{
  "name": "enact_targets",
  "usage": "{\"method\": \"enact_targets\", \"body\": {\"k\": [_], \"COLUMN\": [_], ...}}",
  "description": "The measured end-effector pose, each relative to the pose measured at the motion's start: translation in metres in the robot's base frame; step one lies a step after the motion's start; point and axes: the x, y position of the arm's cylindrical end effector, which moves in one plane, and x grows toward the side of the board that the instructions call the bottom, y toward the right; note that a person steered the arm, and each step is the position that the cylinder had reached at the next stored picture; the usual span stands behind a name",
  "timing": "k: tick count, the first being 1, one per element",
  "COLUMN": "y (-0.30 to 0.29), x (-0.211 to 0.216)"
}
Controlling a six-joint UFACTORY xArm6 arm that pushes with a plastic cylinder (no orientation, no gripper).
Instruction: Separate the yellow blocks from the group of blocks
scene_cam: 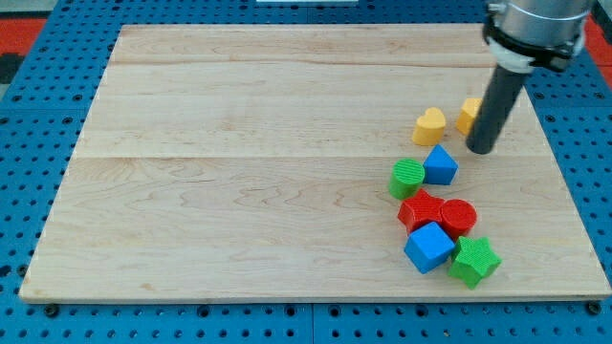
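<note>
upright rod, my tip [481, 149] beside yellow block [468, 115], yellow heart [429, 126]

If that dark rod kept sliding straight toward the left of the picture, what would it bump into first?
Probably the yellow heart-shaped block, lying just left of my tip. The other yellow block sits partly hidden behind the rod. Depth is unclear, so my tip might instead skim the blue block below.
</note>
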Motion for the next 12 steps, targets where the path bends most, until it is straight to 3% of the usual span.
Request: {"method": "enact_targets", "body": {"k": [1,2,3,5,8,10,12], "y": [0.043,0.041,0.022,-0.022,-0.009,0.019,0.012], "x": [-0.010,-0.082,-0.104,-0.105,-0.096,-0.074,-0.042]}}
